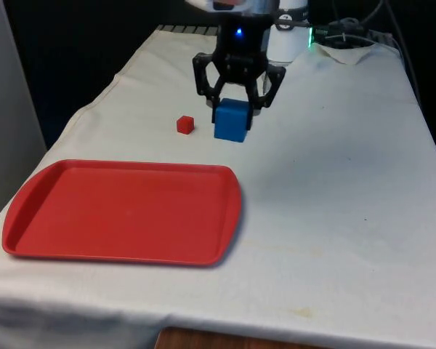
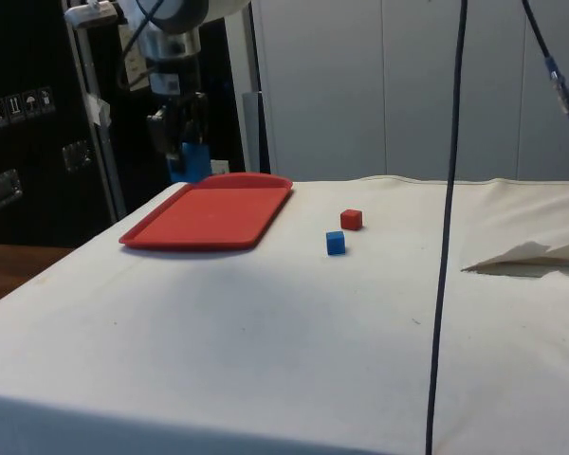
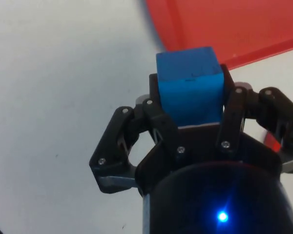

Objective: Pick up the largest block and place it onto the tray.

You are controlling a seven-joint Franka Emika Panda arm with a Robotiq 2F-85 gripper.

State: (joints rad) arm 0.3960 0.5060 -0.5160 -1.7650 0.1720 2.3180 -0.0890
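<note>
Presently, the scene is set out as follows.

Claw: the black claw [image 1: 237,110] is closed on the large blue block [image 1: 232,120], which is clamped between its two fingers; this is seen most plainly in the wrist view, where the block [image 3: 189,84] is pressed on both sides by the fingers [image 3: 158,122].

Large blue block: it is held in the air, clear of the tabletop [image 1: 334,189]. In the side view the block [image 2: 192,163] is seen hanging in the claw [image 2: 182,142] above the far edge of the tray. In the front view it is seen beyond the tray's far right corner, just to the right of the small red block.

Tray: a red tray [image 1: 123,211] is laid flat on the white cloth at the front view's left, near the camera. In the side view the tray [image 2: 213,213] is seen at the far left of the cloth. In the wrist view a corner of the tray [image 3: 224,24] is seen beyond the held block.

Small red block: a small red block [image 1: 185,124] is left on the cloth beyond the tray; in the side view it [image 2: 351,220] is seen to the right of the tray.

Small blue block: a small blue block [image 2: 336,244] is seen in the side view, resting on the cloth just beside the small red one and nearer the camera.
</note>
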